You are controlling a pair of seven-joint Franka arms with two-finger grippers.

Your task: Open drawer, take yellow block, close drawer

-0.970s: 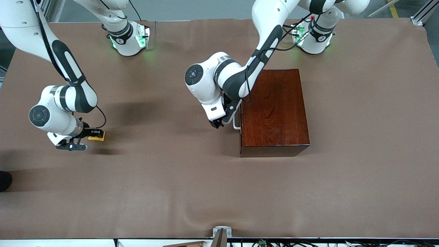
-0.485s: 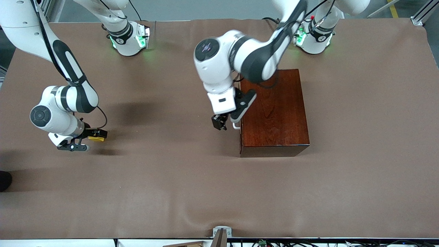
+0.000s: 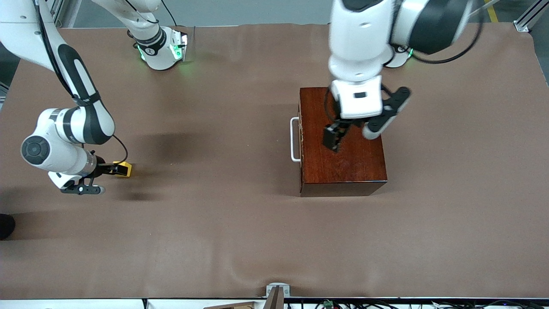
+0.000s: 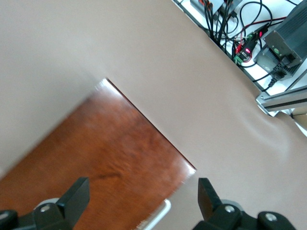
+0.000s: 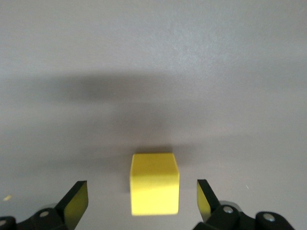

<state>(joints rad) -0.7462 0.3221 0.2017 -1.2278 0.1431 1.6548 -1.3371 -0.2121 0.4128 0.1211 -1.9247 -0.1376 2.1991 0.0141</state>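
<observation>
The dark reddish-brown wooden box (image 3: 343, 141) stands toward the left arm's end of the table. Its drawer is shut and the white bar handle (image 3: 294, 139) faces the right arm's end. My left gripper (image 3: 333, 139) hangs open and empty over the box top. The left wrist view shows the box top (image 4: 96, 153) and the handle (image 4: 160, 215) below my open left gripper (image 4: 141, 201). The yellow block (image 3: 124, 168) rests on the table at the right arm's end. My right gripper (image 3: 112, 169) is open above it. In the right wrist view the block (image 5: 154, 182) lies between the fingers (image 5: 76, 201) without touching them.
A metal bracket (image 3: 276, 292) sits at the table edge nearest the front camera. Cables and electronics boxes (image 4: 268, 43) lie off the table edge in the left wrist view. A dark object (image 3: 5, 225) shows at the right arm's end.
My left gripper left the handle, rose and swung over the box top. My right gripper let go of the yellow block and drew back a little; the block stays on the table.
</observation>
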